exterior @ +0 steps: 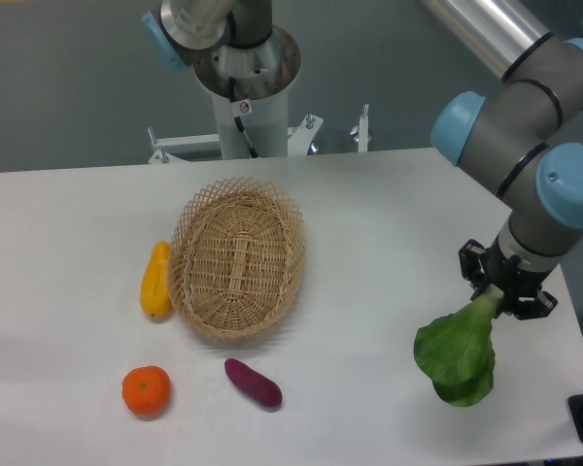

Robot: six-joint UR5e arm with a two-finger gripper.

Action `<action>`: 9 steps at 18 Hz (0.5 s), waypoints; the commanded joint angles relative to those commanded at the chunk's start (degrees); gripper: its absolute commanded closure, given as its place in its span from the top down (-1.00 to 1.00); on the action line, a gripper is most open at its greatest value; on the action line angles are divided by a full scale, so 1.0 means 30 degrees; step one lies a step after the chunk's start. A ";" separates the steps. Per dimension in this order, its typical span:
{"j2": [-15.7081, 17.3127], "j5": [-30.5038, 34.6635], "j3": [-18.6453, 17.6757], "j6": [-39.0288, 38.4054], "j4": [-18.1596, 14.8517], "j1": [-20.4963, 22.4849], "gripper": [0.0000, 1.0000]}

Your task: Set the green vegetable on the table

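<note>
The green vegetable (456, 355) hangs at the right side of the white table (369, 223), its dark leafy head pointing down and its pale stalk up. My gripper (493, 296) is shut on that stalk, holding the vegetable just above or at the tabletop near the right edge; I cannot tell whether the leaves touch the surface.
An oval wicker basket (238, 260) sits mid-table. A yellow piece (156, 281) lies against its left side. An orange fruit (146, 390) and a small purple eggplant-like piece (253, 382) lie toward the front. The arm's base column (245, 87) stands behind the table.
</note>
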 joint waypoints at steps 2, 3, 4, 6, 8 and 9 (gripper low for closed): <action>0.0000 0.0000 0.0000 0.0000 0.0000 0.0000 -1.00; 0.0000 0.0000 0.0000 0.0000 0.0000 0.0000 -1.00; 0.0000 0.0000 0.0000 -0.0029 0.0000 0.0000 -1.00; 0.0000 0.0000 0.0029 -0.0146 0.0029 -0.0029 -1.00; -0.0029 0.0000 0.0088 -0.0205 0.0000 -0.0029 -1.00; 0.0000 0.0029 0.0117 -0.0234 -0.0029 0.0000 -1.00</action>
